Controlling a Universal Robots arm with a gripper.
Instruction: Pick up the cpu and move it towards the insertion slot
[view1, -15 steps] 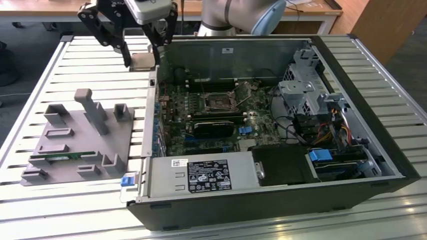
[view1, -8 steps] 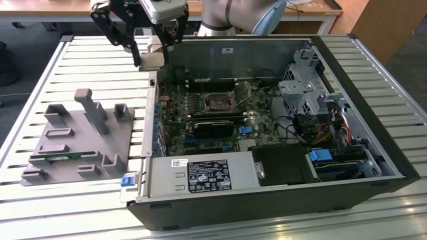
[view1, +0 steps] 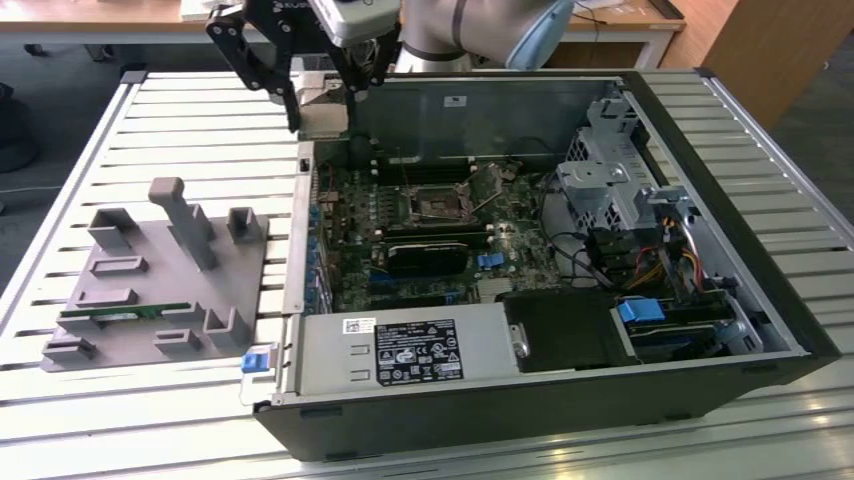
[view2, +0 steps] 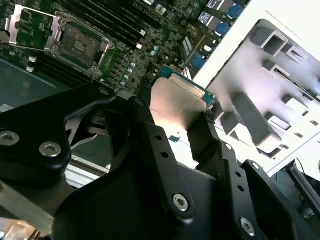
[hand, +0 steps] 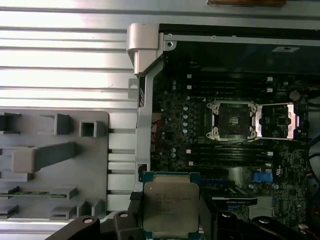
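Observation:
My gripper (view1: 320, 95) is shut on the cpu (view1: 322, 104), a flat square chip with a silver top, held up in the air over the back left corner of the open computer case. Both wrist views show the cpu (view2: 180, 100) (hand: 170, 205) clamped between the two black fingers (view2: 147, 130) (hand: 134, 202). The insertion slot (view1: 438, 207) is a square dark socket in a silver frame on the motherboard, towards the exterior view's right and nearer the camera than the gripper. The slot (view2: 75, 45) (hand: 232, 120) lies open with its frame flap swung aside.
A grey fixture plate (view1: 147, 290) with upright posts lies on the slatted table left of the case, and a green memory stick (view1: 127, 315) sits in it. Inside the case are a power supply (view1: 400, 350), a black block (view1: 427, 255), drive cages (view1: 607, 190) and cables.

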